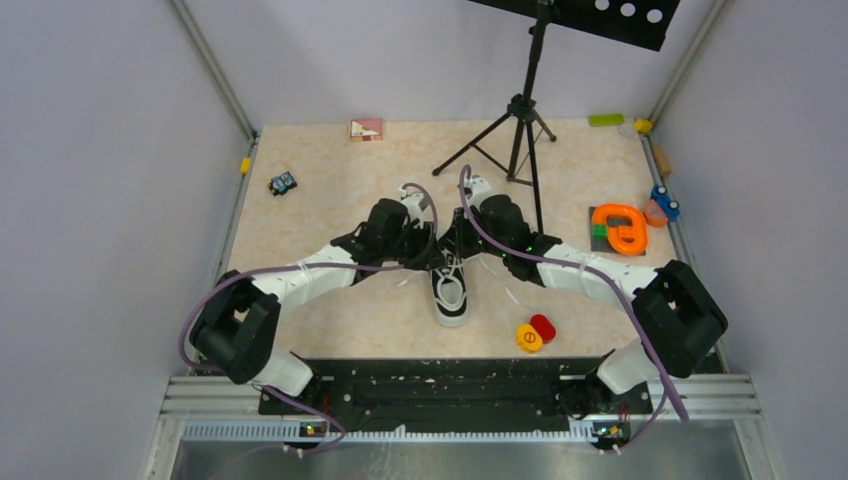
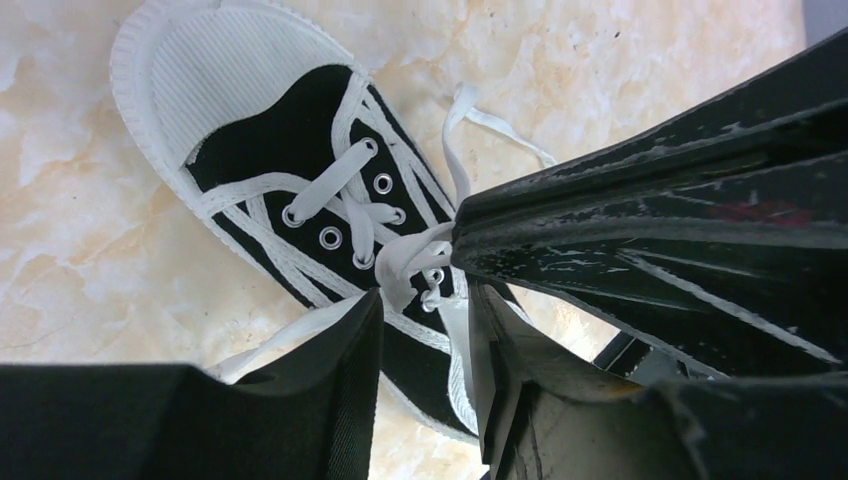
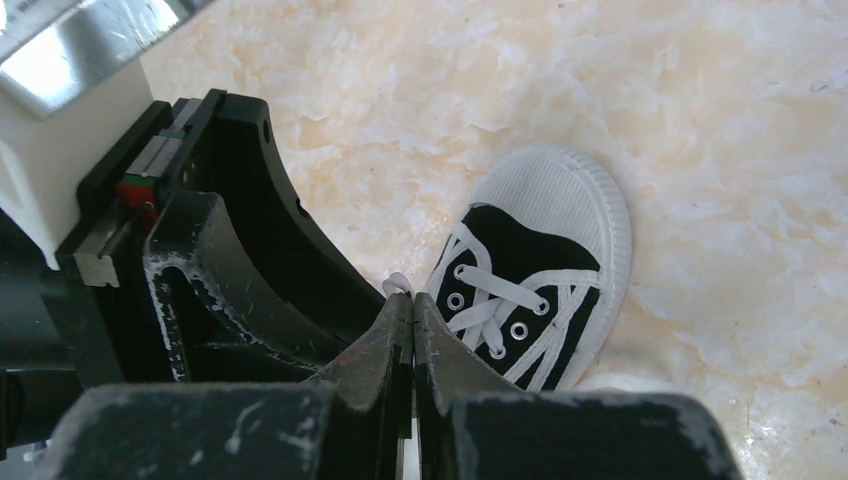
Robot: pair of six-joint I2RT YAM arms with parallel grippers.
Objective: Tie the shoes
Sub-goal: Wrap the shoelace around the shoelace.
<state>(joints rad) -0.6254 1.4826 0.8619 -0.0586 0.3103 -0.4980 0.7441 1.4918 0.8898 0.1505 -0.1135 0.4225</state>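
Sneaker (image 1: 452, 296) lies mid-tabletop (image 1: 340, 190), white toe away from the arm bases, with both arms meeting over it. I see my right gripper (image 3: 412, 300) pressed closed, pinching a bit of the white laces (image 2: 400, 265) above the eyelets. My left gripper (image 2: 425, 295) stands narrowly parted just beside it, its fingers (image 2: 335, 380) straddling the lace crossing.

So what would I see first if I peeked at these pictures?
Probably the little black sneaker with its white toe in the middle of the table, with the left gripper and right gripper meeting right over it. The right gripper is pinched shut on a white lace. Off to the right sits a bright orange ring toy.
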